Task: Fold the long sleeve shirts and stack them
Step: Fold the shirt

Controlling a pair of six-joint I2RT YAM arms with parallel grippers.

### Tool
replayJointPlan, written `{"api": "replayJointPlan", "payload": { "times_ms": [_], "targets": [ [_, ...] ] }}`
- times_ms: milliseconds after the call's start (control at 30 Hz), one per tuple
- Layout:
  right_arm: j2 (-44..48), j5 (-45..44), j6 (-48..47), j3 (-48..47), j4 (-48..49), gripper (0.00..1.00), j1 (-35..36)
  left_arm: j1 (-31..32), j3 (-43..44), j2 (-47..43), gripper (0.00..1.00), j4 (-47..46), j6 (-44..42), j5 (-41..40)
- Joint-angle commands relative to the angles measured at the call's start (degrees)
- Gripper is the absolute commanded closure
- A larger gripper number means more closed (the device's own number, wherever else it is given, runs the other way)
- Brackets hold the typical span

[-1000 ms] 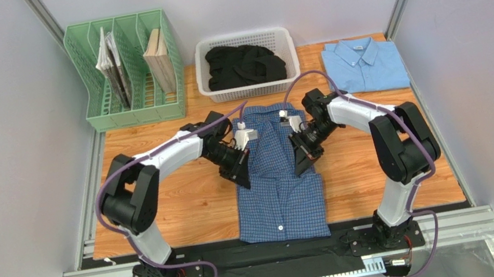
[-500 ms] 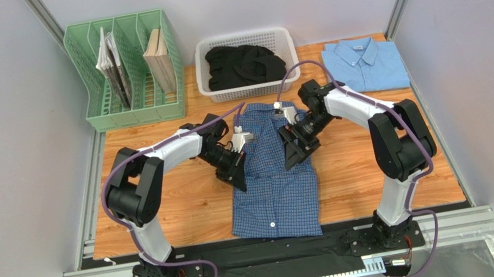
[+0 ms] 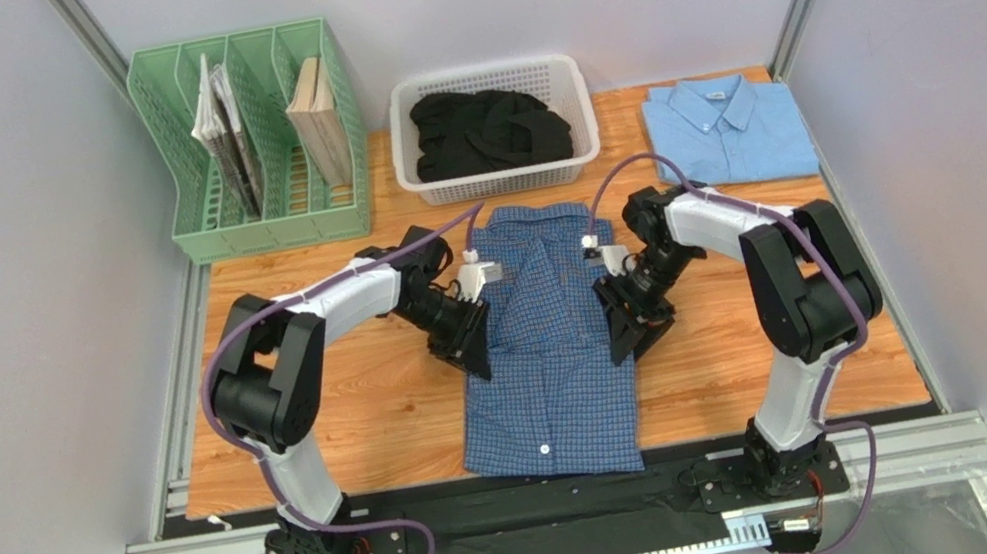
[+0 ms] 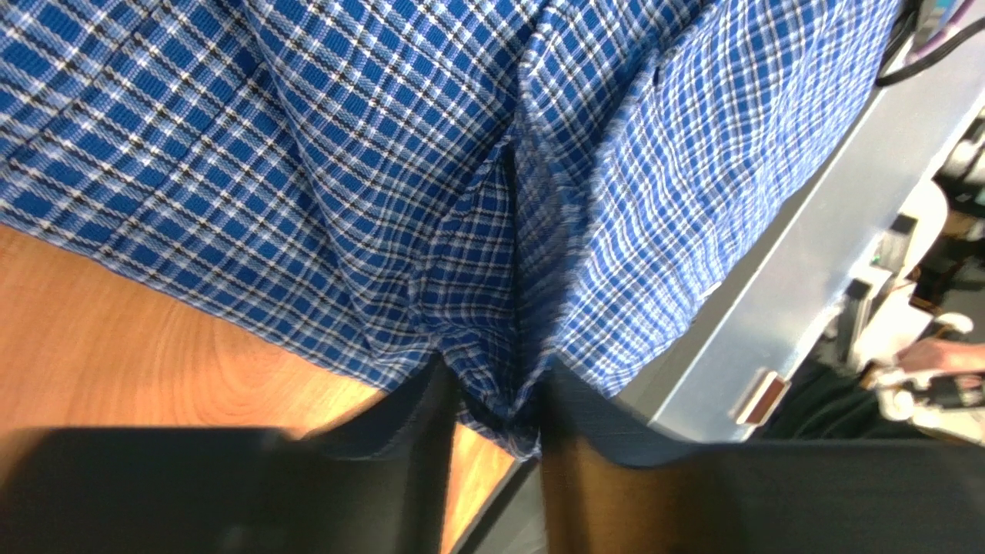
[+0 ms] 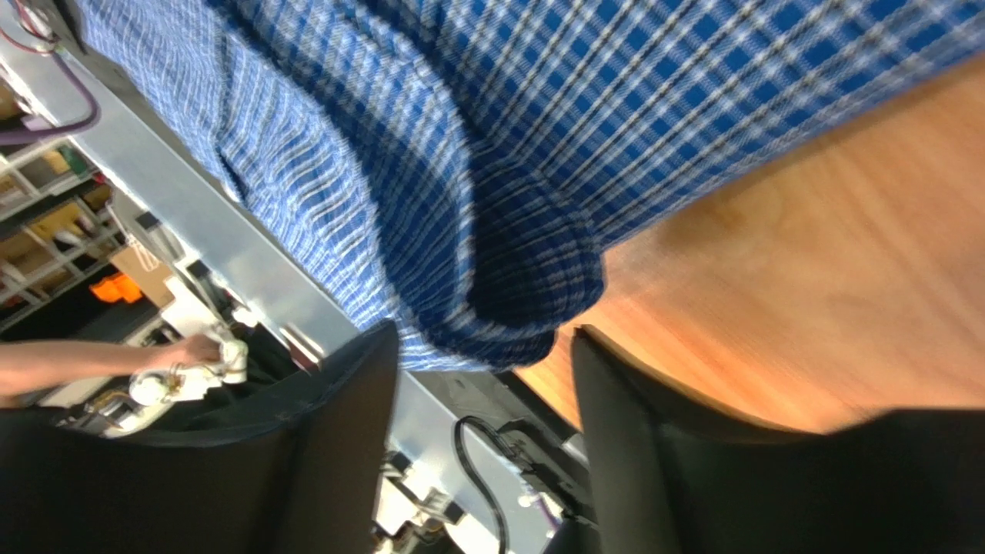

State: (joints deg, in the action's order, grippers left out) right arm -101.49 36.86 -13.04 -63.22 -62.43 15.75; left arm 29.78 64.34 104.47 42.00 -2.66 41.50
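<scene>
Wooden counter (image 3: 373, 420) holds the dark blue checked shirt (image 3: 548, 359), the left end effector (image 3: 474, 354) part-open around its left edge. The right end effector (image 3: 625, 330) gapes wider round the right edge; the light blue shirt (image 3: 729, 129) lies far right.

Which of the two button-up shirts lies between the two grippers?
The dark blue checked shirt: the left gripper and right gripper flank it. The plain light blue shirt lies apart in the far right corner.
</scene>
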Motion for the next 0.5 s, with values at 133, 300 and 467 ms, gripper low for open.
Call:
{"api": "replayJointPlan", "payload": {
  "times_ms": [133,300,467],
  "targets": [
    [2.9,4.8,-1.2,-7.8,5.0,1.0,0.6,-5.4,-2.0,-5.8,1.0,-4.3,1.6,5.9],
    [-0.9,2.5,-3.0,-7.4,7.5,1.0,1.5,-6.6,-1.2,-2.6,1.0,-3.7,0.6,4.6],
    [-7.8,-2.1,-3.1,-5.4,11.6,1.0,2.1,-6.6,1.9,5.0,0.93,-2.7,-0.2,4.0]
  ]
}}
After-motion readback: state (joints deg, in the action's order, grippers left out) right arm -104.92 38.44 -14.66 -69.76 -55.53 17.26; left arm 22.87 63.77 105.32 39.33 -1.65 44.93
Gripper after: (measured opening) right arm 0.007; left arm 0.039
